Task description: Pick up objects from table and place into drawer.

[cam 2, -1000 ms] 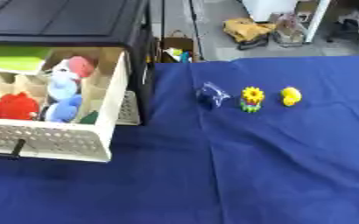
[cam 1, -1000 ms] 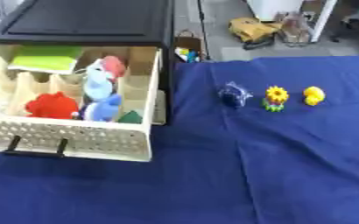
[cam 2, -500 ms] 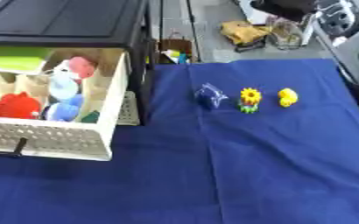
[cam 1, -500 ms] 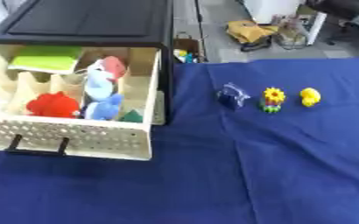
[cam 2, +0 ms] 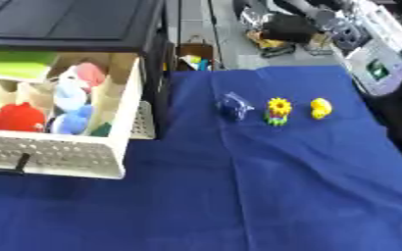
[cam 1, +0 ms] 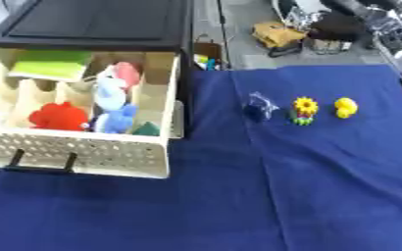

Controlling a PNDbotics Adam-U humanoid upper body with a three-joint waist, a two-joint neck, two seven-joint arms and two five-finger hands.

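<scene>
A table covered with a dark blue cloth (cam 1: 324, 196) fills the lower and right parts of the frame. At the upper left a black cabinet (cam 1: 101, 22) is seen, and from it a cream drawer (cam 1: 76, 154) with a perforated front and a dark handle (cam 1: 41, 166) is pulled out toward the lower left. Inside the drawer, several things are already lying: a green flat piece (cam 1: 54, 66) at the back, a red toy (cam 1: 57, 116) toward the left front, a pinkish toy (cam 1: 125, 74) further back, a pale blue and white toy (cam 1: 110, 95) in the middle, a blue toy (cam 1: 117, 120) just below it, and a small dark green shape (cam 1: 147, 129) near the front right corner. Three small objects are set in a row on the cloth at the right of centre, well apart from the drawer: a dark blue, partly clear toy (cam 1: 258, 108) on the left, a sunflower toy (cam 1: 305, 110) with yellow petals on a green and red base in the middle, and a small yellow duck-like toy (cam 1: 346, 107) on the right. The three are near one another but are not touching. Beyond the far edge of the table, at the top of the frame, a cluttered floor with a yellowish bundle (cam 1: 277, 34) is visible. A robot hand is partly shown at the upper right, clearest in the right view, but the state of the fingers cannot be told.
</scene>
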